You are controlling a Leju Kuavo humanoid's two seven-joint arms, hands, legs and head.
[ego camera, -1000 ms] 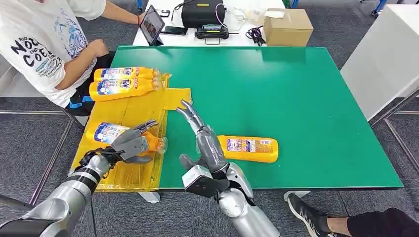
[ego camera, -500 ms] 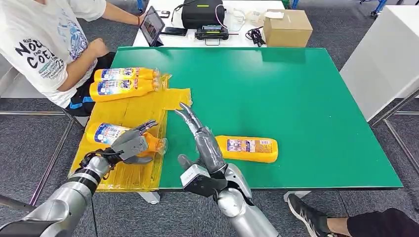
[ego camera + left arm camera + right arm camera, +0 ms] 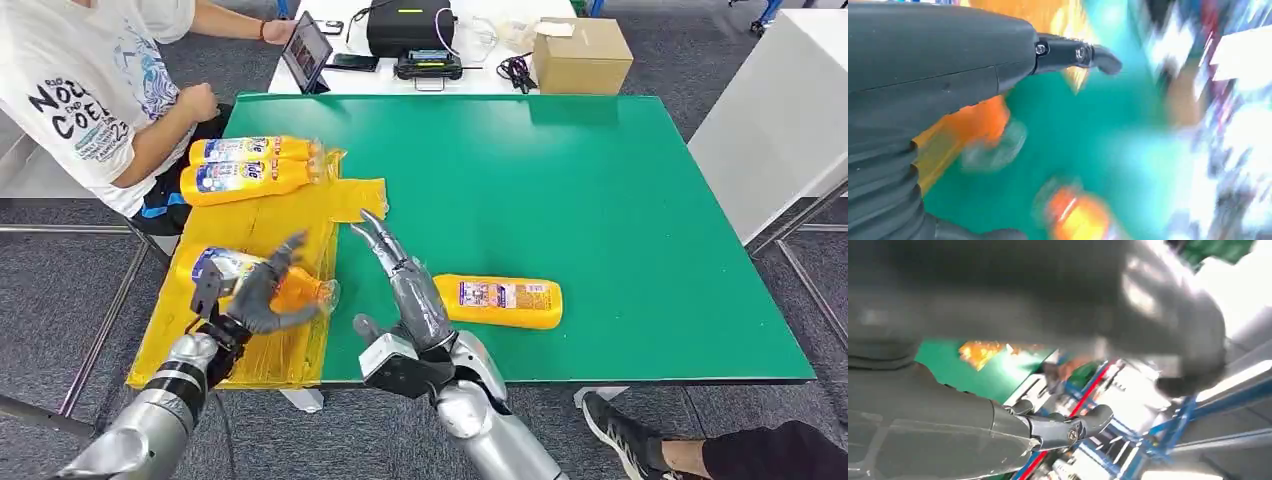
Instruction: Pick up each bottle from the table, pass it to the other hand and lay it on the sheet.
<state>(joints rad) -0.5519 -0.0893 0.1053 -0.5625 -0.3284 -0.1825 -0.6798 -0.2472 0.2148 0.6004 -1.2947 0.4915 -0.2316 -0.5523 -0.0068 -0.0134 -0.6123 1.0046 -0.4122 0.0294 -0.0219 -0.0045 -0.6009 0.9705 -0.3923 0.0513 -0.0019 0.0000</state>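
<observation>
An orange bottle (image 3: 222,268) with a blue label lies on the yellow sheet (image 3: 270,215) near the table's front edge. My left hand (image 3: 256,296) hovers over its neck end with fingers spread and nothing gripped. In the blurred left wrist view that bottle's neck (image 3: 990,125) lies past my left hand (image 3: 938,75). Another orange bottle (image 3: 502,302) lies on its side on the green table (image 3: 600,180). My right hand (image 3: 402,282) stands just left of it, fingers stretched straight, holding nothing. Two more bottles (image 3: 250,165) lie side by side at the sheet's far end.
A person in a white T-shirt (image 3: 85,90) sits at the table's far left corner, close to the two far bottles. Behind the green table a white table carries a tablet (image 3: 306,50), a black device (image 3: 405,28) and a cardboard box (image 3: 582,55).
My left hand has rolled at the wrist and lifted off the near bottle, which stays on the sheet. My right hand has drifted slightly left. The person's far arm has moved.
</observation>
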